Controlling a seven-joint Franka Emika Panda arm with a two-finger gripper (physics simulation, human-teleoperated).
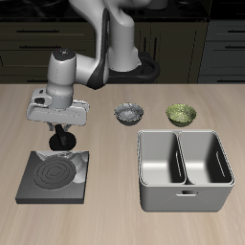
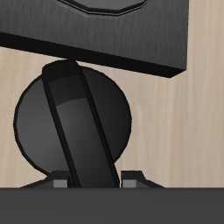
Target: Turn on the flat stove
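Note:
The flat stove (image 1: 48, 182) is a low dark grey slab with spiral burner rings, near the table's front edge. In the wrist view its dark body (image 2: 114, 35) fills the frame's edge. My gripper (image 1: 62, 142) points straight down at the stove's back edge, over the knob. The black round knob (image 2: 48, 118) with its raised bar shows large in the wrist view. The bar stands slightly tilted between my two fingertips (image 2: 61, 180), which sit close against its sides. My gripper (image 2: 96, 179) is shut on the bar. The gripper leaves the knob visible in the exterior view.
A grey two-compartment metal bin (image 1: 185, 196) stands beside the stove near the front edge. Two small bowls, one grey (image 1: 127, 114) and one green (image 1: 182, 115), sit farther back behind the bin. The robot's arm rises behind the stove.

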